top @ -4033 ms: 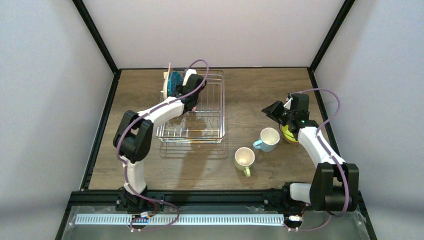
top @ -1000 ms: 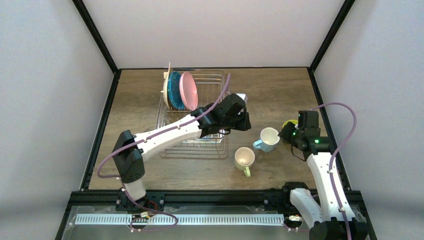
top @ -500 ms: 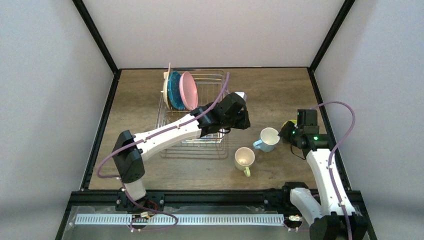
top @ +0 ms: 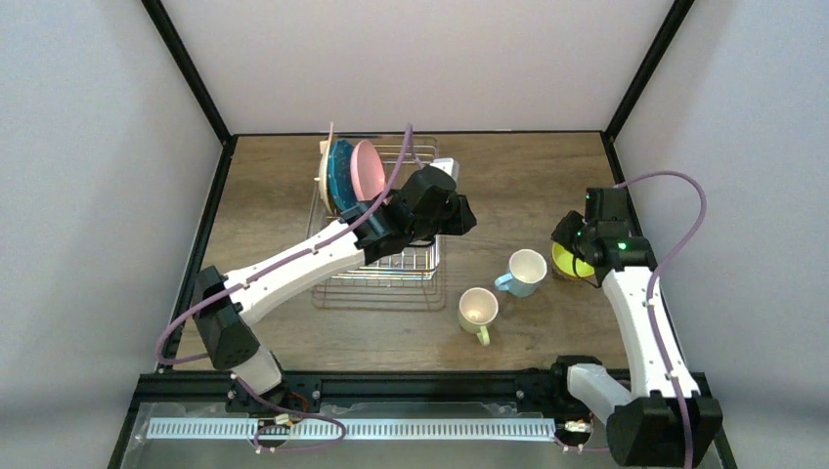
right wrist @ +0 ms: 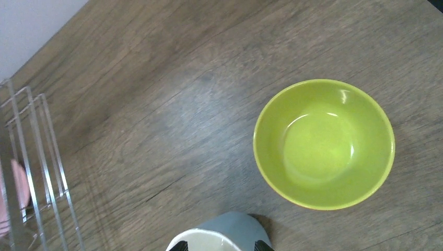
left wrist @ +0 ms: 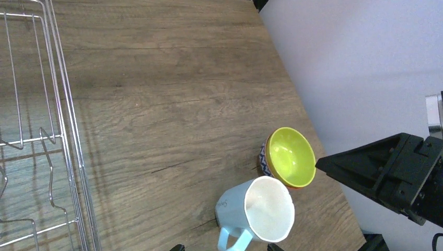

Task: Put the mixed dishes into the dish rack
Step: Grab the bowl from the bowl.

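Nearest the arm bases, the yellow-green mug stands upright on the tabletop, its handle pointing to about 5 o'clock. Just beyond it, at 1 o'clock, the light-blue mug stands mouth up with its handle toward 8 o'clock. The bowl, lime inside, sits just beside it at 3 o'clock.

The right claw hangs almost straight over the bowl, released and holding nothing; its wrist view shows the bowl whole, a little off toward 2 o'clock. The left claw hovers at the right edge of the rack, also released and empty. From it, both the blue mug and the bowl lie at roughly 4 o'clock, close together.

So the right arm is clearly the nearer one for the bowl. Being round, the bowl has no long axis to line up with, and a pinch on its rim probably suits best.

Farthest off, the tan plate, teal plate and pink plate stand on edge in the rack's 11 o'clock corner.
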Robot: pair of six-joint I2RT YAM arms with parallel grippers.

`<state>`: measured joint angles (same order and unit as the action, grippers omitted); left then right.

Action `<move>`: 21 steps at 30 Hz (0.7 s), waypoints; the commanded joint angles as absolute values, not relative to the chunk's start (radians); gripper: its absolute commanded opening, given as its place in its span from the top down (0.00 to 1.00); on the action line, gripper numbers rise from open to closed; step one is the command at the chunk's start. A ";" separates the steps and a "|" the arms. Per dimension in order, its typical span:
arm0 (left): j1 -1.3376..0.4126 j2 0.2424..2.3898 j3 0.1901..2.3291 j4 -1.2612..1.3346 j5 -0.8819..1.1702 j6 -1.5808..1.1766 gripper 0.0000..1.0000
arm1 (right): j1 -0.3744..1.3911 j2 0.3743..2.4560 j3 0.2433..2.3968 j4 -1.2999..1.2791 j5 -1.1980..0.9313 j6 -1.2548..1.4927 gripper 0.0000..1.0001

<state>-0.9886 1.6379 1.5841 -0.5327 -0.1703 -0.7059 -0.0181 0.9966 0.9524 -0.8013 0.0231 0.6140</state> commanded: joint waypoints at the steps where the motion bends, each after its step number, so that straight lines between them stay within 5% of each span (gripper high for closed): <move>1: -0.971 1.700 1.583 -0.526 -0.127 -0.682 0.10 | -0.020 1.086 0.966 -0.780 0.110 0.660 0.28; 21: -0.940 1.819 1.675 -0.476 -0.055 -0.660 0.11 | -0.105 1.427 1.064 -0.691 0.127 0.604 0.34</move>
<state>-0.9493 1.7947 1.6588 -0.4919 -0.0750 -0.6754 -0.1013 1.3994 1.0477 -0.7212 0.1055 0.6151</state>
